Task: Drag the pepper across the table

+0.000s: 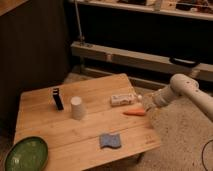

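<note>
The pepper (134, 112) is a slim orange-red tapered object lying flat near the right edge of the light wooden table (95, 127). My gripper (148, 106) is at the end of the white arm, just right of the pepper at the table's right edge, close to or touching its right end. The white arm reaches in from the right side of the camera view.
A white rectangular packet (121, 99) lies just behind the pepper. A white cup (77, 107) and a dark upright object (58, 99) stand mid-left. A blue sponge (109, 141) lies near the front edge. A green plate (25, 154) sits at the front left corner.
</note>
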Controlling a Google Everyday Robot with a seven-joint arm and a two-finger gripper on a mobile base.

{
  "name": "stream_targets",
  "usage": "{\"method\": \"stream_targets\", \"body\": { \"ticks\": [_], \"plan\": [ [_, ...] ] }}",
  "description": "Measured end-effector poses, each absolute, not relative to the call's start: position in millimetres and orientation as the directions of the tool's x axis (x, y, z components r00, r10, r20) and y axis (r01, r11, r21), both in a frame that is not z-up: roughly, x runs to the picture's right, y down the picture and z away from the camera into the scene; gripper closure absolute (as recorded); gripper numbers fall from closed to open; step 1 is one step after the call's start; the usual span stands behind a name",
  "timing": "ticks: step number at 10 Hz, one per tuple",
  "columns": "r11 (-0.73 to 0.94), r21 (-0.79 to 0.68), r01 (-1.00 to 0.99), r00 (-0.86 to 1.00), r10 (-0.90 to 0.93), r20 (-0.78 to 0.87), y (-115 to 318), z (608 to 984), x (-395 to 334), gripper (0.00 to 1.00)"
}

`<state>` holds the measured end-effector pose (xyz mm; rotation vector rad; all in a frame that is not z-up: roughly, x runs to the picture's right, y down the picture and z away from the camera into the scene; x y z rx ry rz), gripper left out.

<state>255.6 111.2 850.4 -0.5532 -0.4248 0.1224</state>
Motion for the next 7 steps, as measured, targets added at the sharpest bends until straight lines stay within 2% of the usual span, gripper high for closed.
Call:
{"method": "stream_targets", "body": {
  "ticks": [7],
  "plan": [
    [0.834, -0.550, -0.043, 0.962, 0.183, 0.202, 132, 858, 242, 0.20]
  ]
}}
